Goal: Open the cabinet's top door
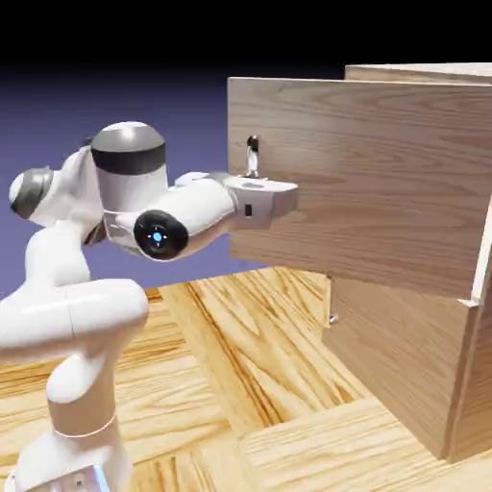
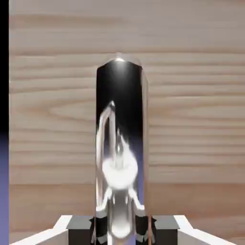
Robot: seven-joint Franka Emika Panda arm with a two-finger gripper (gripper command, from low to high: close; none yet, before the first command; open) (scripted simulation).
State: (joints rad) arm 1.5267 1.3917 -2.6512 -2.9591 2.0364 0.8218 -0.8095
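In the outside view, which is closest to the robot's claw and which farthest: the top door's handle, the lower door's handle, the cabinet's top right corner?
1. Top door's handle: inside the shut gripper, at the swung-open top door's left edge.
2. Lower door's handle: below and to the right.
3. Cabinet's top right corner: farthest, at the picture's upper right.

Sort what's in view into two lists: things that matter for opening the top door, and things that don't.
Part of the job:
- light-wood box cabinet
- upper light-wood door panel, swung partly open
- slim silver bar handle at its edge
- white arm's two-finger gripper, shut on that handle

Not part of it:
- lower wood door panel, closed, with its small metal handle
- wooden table top
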